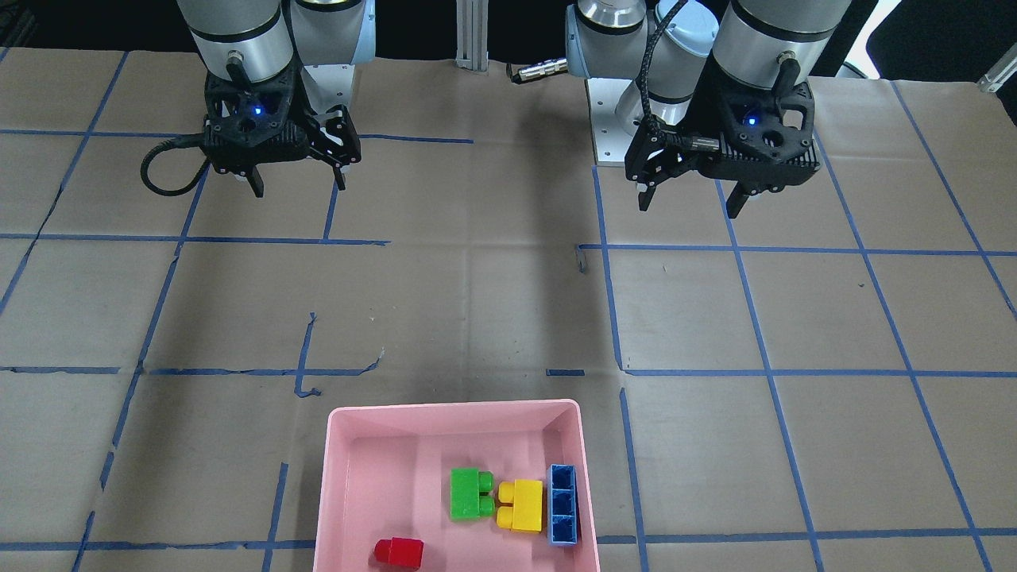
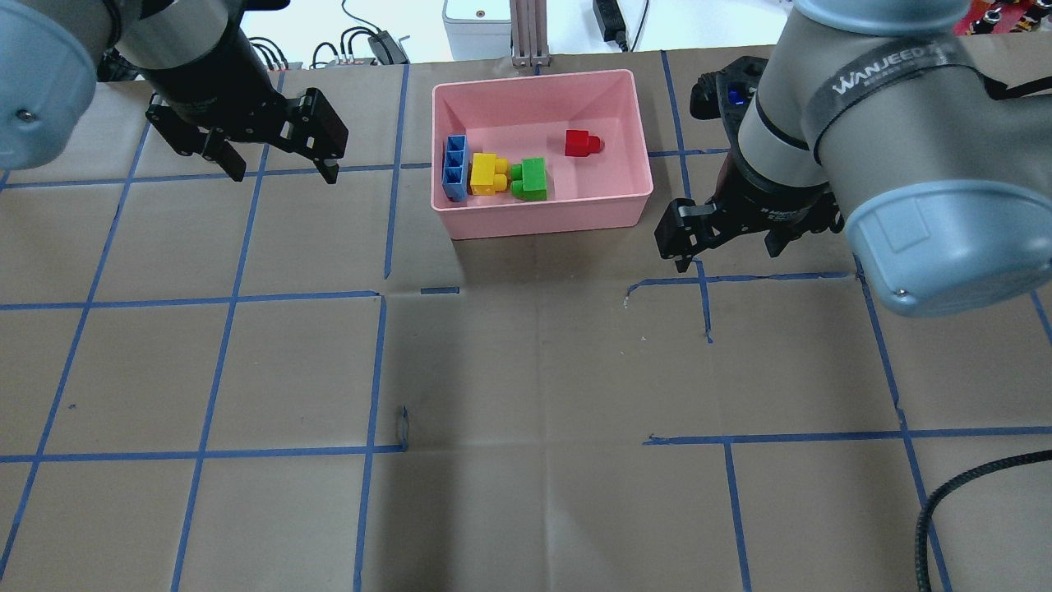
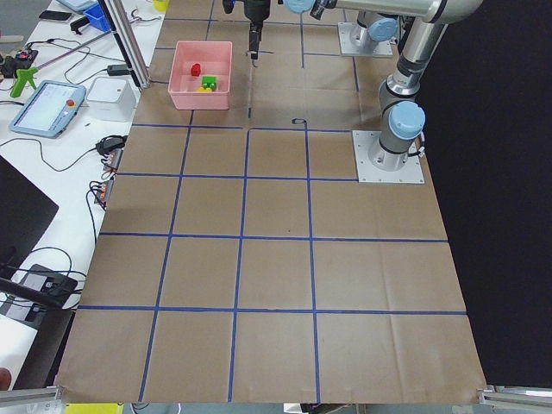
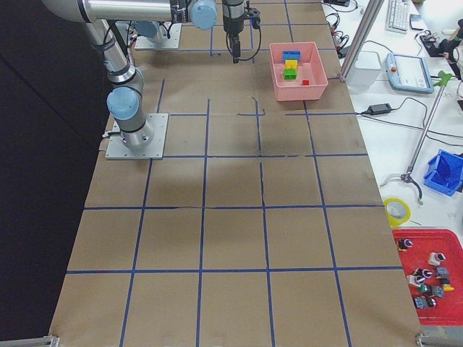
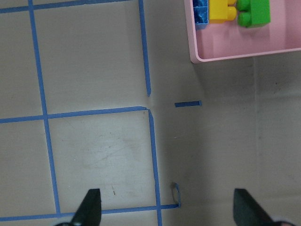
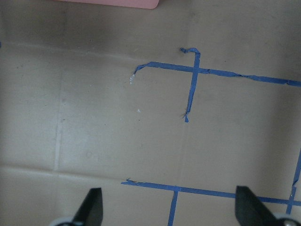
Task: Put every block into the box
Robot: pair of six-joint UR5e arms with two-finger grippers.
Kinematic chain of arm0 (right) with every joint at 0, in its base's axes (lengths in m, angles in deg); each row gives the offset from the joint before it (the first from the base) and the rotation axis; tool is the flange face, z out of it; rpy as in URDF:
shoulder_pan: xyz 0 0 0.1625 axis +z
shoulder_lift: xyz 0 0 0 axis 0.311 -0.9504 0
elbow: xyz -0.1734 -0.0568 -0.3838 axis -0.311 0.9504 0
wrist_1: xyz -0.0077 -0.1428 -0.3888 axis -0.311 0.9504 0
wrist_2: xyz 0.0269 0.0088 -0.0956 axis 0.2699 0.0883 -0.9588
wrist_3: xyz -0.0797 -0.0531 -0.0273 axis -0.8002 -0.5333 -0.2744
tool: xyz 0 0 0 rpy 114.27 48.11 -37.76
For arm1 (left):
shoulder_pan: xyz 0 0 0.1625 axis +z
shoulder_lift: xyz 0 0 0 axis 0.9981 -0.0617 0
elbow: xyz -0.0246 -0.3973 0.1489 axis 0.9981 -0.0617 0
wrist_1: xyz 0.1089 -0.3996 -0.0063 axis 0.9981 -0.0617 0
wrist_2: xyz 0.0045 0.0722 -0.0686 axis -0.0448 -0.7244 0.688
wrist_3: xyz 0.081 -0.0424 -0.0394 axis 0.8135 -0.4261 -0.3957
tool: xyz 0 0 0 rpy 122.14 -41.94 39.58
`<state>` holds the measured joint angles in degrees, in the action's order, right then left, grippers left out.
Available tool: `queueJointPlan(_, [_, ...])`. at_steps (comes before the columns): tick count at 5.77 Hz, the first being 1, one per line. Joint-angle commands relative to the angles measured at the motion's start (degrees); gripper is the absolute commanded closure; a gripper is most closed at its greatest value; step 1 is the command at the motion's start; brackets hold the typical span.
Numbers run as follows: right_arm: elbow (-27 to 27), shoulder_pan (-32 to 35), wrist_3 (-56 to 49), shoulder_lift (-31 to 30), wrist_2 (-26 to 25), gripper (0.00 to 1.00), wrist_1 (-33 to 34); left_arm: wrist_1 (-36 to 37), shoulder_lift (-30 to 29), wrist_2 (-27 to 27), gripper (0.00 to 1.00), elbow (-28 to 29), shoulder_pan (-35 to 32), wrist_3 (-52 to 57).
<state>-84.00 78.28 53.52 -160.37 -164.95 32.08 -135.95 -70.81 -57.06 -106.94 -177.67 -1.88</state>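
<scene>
Right gripper [image 1: 299, 187] jaws spread; all blocks [image 1: 470, 494] but red lie together, inside box [image 1: 453, 407].

box [image 2: 542, 218]: shallow pink tray, sitting flat, open side up
blue block [image 2: 454, 168]: long one, hollow side up, along a side wall
yellow block [image 2: 488, 174]: lying on its side, right against blue
green block [image 2: 531, 178]: on its side, touching yellow
red block [image 2: 582, 143]: also inside, off on its own
</scene>
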Motion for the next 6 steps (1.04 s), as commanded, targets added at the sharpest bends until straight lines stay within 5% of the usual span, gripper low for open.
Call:
queueJointPlan(1, [-0.64, -0.16, -0.35, 0.00, 0.08, 0.00, -0.18, -0.44, 0.09, 0.10, 0.01, 0.16, 0.94, 0.00])
queueJointPlan(6, [-1.87, -0.16, -0.44, -0.79, 0.00, 0.00, -0.27, -0.45, 0.18, 0.19, 0.01, -0.01, 0.94, 0.00])
